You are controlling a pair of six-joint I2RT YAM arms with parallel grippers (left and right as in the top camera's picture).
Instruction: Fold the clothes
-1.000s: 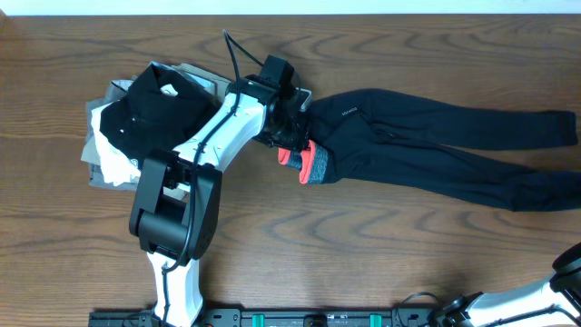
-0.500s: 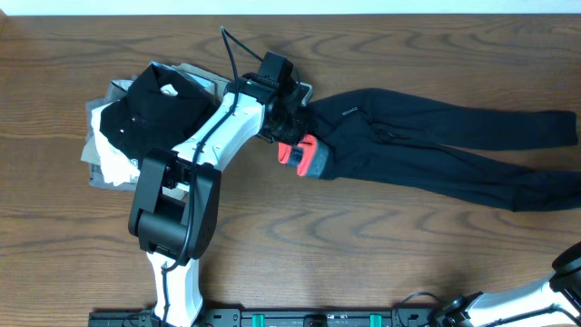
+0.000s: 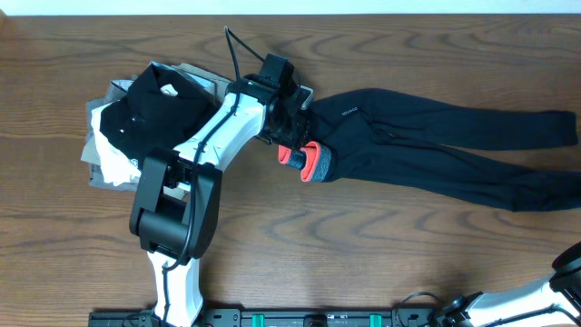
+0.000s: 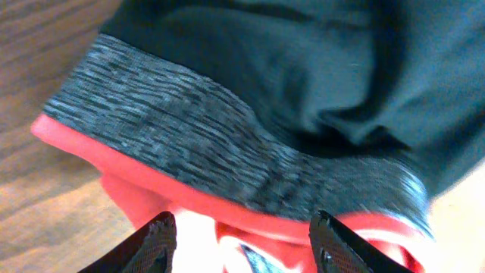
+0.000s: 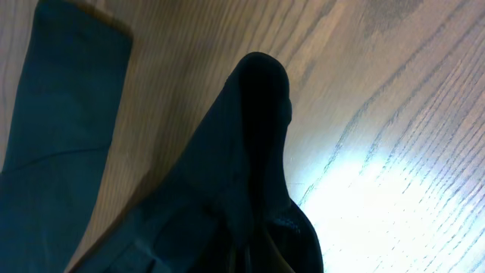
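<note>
The clothes, long black leggings, lie spread across the table with both legs running right. Their grey and coral-red waistband is bunched at the left end. My left gripper hovers right at that waistband. In the left wrist view the gripper is open, one fingertip on each side of the red fold, with the grey band just beyond. In the right wrist view the dark shape in the middle is one black leg end, beside the other leg end on the wood.
A pile of other garments lies at the left: a black shirt on top of white and grey pieces. Only a bit of the right arm shows at the bottom right corner. The left arm's base stands front left.
The bunched waistband shifted slightly left half a second ago and now sits back to the right. The left gripper stays at the waistband. The right arm has not moved.
</note>
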